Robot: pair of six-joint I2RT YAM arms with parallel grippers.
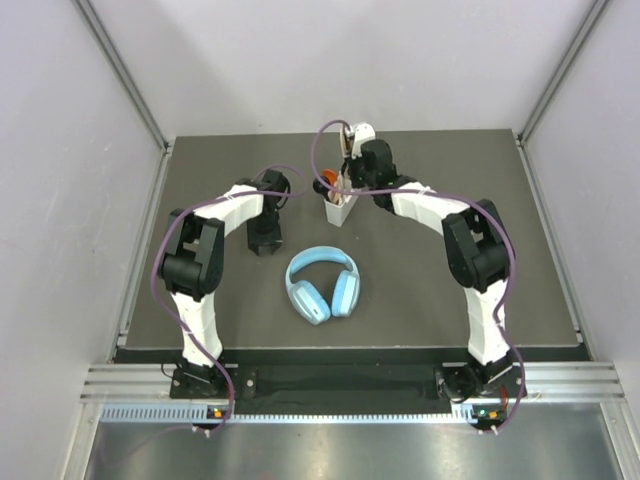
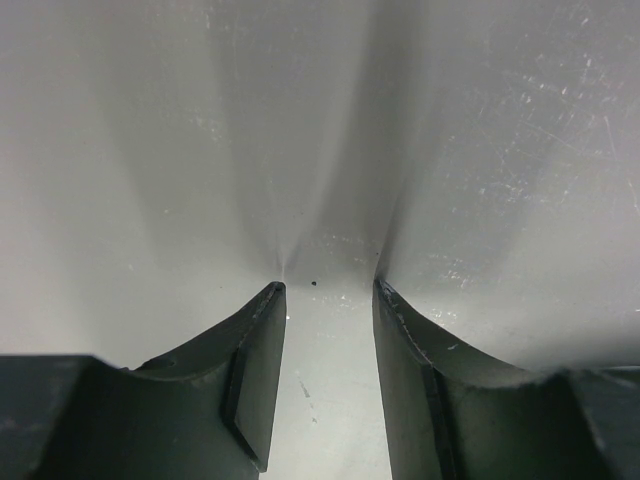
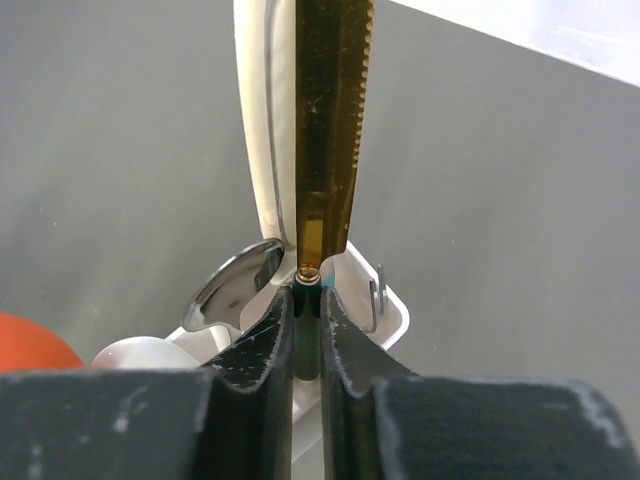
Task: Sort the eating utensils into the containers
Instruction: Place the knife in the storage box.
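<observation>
The dark table (image 1: 480, 280) fills the middle of the top view, and both arms bend inward over it. The left arm (image 1: 205, 250) curls in from the left. Its end points down at the table just up and left of the light-blue headphones (image 1: 322, 283), which lie at the centre. In its wrist view the left fingers (image 2: 255, 380) stand apart, and the gap between them shows only a pale, scuffed surface close up.

The right arm (image 1: 470, 250) reaches to the upper middle of the top view. There the white caddy (image 1: 339, 208) stands, above the headphones and apart from them. In the right wrist view the right fingers (image 3: 262, 350) are pressed nearly together, clamped on the base of a knife (image 3: 325, 130). Its golden, saw-toothed blade runs straight up out of the top of the frame. A white plastic handle (image 3: 255, 110) stands right beside the blade on its left. Below, at the caddy's rim, sits the shiny bowl of a metal spoon (image 3: 235, 283), with something orange (image 3: 30, 345) at the lower left edge. Whether the knife touches the caddy I cannot tell.
</observation>
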